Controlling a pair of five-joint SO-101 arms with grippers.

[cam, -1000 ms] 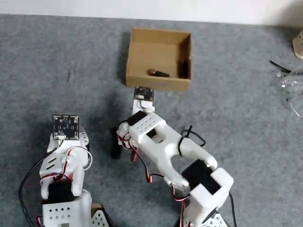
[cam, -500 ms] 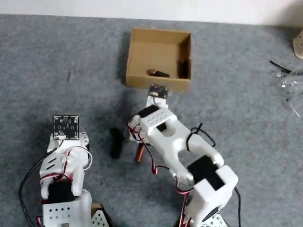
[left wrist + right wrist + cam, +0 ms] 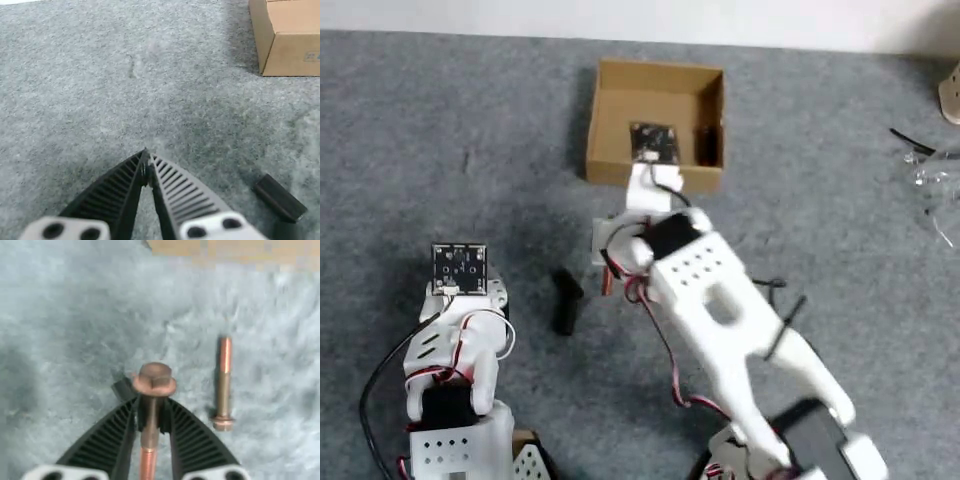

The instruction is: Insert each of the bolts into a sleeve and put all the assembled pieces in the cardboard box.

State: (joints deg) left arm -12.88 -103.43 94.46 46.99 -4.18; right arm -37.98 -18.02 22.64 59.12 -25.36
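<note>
In the right wrist view my right gripper (image 3: 150,402) is shut on a copper bolt (image 3: 153,380), whose hex head sticks out past the fingertips, above the grey carpet. A second copper bolt (image 3: 223,385) lies flat on the carpet beside it. A black sleeve (image 3: 565,300) lies on the carpet between the two arms and also appears as the black sleeve (image 3: 279,197) in the left wrist view. My left gripper (image 3: 147,162) is shut on nothing, low over the carpet. The cardboard box (image 3: 610,110) stands at the back, with the right arm (image 3: 710,290) stretched toward its near wall.
A dark assembled piece (image 3: 708,145) lies inside the box by its right wall. The box's corner (image 3: 287,45) shows far ahead of the left gripper. Clear plastic and a cable (image 3: 930,165) lie at the right edge. Open carpet spreads to the left.
The right arm has stretched forward toward the box, its wrist camera now over the box's near wall. The left arm and the black sleeve have not moved.
</note>
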